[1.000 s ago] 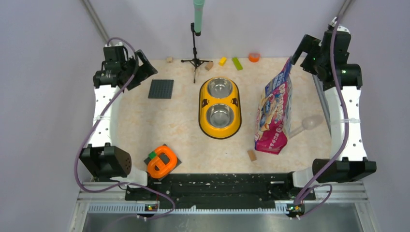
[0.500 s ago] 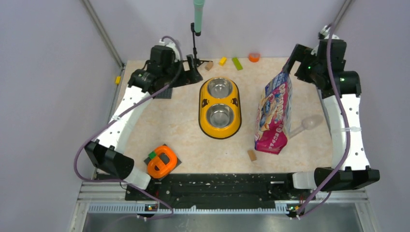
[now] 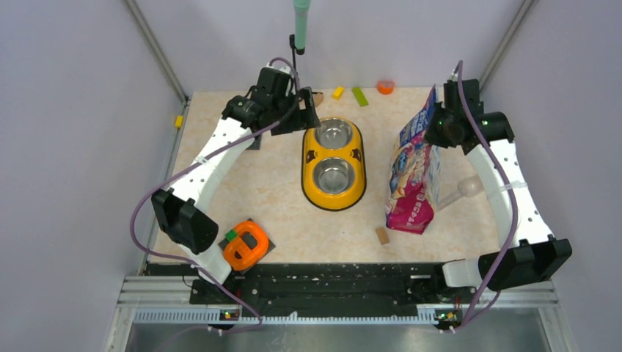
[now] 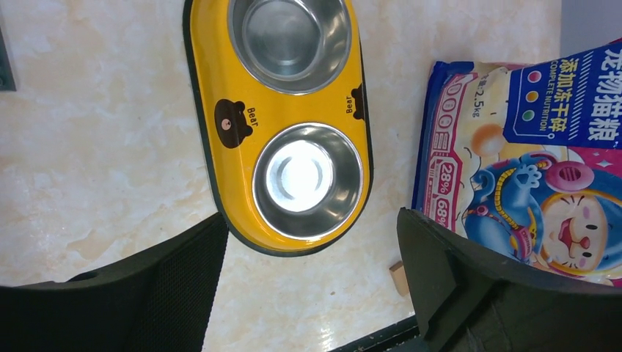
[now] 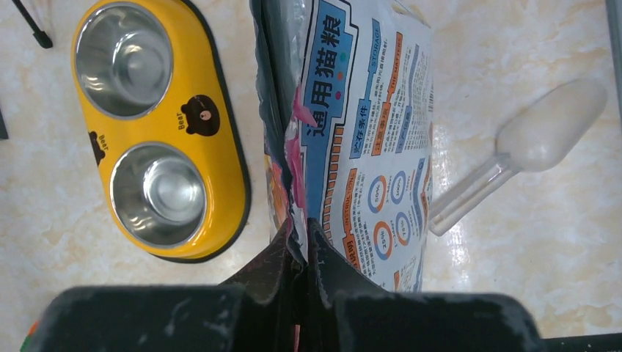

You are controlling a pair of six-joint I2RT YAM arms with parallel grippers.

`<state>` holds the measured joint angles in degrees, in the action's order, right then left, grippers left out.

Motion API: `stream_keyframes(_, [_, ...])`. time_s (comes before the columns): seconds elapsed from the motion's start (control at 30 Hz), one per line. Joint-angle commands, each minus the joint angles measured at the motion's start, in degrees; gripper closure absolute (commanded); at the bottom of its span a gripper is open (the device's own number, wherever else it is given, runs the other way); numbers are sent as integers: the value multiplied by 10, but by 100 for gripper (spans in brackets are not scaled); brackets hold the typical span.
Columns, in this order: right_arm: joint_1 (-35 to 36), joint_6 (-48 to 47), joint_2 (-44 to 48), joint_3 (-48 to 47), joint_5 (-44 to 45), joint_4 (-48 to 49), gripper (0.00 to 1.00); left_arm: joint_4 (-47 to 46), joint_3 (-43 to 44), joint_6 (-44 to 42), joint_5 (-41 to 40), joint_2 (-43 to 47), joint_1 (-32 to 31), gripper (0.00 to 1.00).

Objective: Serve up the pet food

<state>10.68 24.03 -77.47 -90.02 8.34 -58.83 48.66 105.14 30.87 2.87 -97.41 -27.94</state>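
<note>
The pet food itself is hidden inside the pink and blue bag (image 3: 413, 176), which stands to the right of the bowls. My right gripper (image 3: 436, 123) is shut on the bag's (image 5: 374, 147) torn top edge, the film pinched between its fingertips (image 5: 304, 231). The yellow double feeder (image 3: 334, 147) holds two steel bowls with nothing in them. Above the feeder's far end hangs my left gripper (image 3: 308, 117), open with nothing between its fingers (image 4: 312, 220). In the left wrist view the feeder (image 4: 213, 81) lies below, with the bag (image 4: 513, 147) on the right.
A clear plastic scoop (image 3: 463, 189) lies right of the bag. A tan block (image 3: 382, 235) sits near the bag's front. An orange ring toy (image 3: 246, 246) is front left. A stand (image 3: 297, 44), small bricks (image 3: 338, 92) and an orange roll (image 3: 385, 86) line the back.
My left arm swung from the far left corner to the feeder's far end. The right gripper came down and shut on the bag's top edge.
</note>
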Motion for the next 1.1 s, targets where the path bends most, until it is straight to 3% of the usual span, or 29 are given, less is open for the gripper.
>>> stream_keyframes(0.0, [16,22,14,-24,-47,41,100,-29,22,23,3,10,-2,13])
stream_keyframes(0.1, [40,49,0,-53,-64,64,100,-50,25,30,10,5,-1,17])
stream_keyframes(0.23, [80,68,-27,-114,-21,75,100,-61,50,26,22,-9,-2,19])
stream_keyframes(0.43, [87,78,-68,-176,-29,110,100,25,226,14,113,-122,-12,16])
stream_keyframes(0.67, [104,80,-110,-209,-38,116,100,-32,230,56,142,-130,-24,16])
stream_keyframes(0.7, [104,75,-111,-211,-47,117,92,-35,230,65,153,-133,-24,16])
stream_keyframes(0.73, [104,70,-109,-214,-48,113,59,-36,235,73,168,-139,-25,15])
stream_keyframes(0.77, [104,66,-107,-219,-45,105,39,-35,242,80,181,-146,-27,14])
stream_keyframes(0.8, [104,59,-104,-228,-38,95,30,-34,250,84,187,-150,-31,14])
stream_keyframes(0.97, [104,30,-74,-281,52,46,25,-61,261,84,180,-146,-56,11])
stream_keyframes(1.07, [98,19,-33,-255,94,46,39,-78,261,87,192,-151,-72,16])
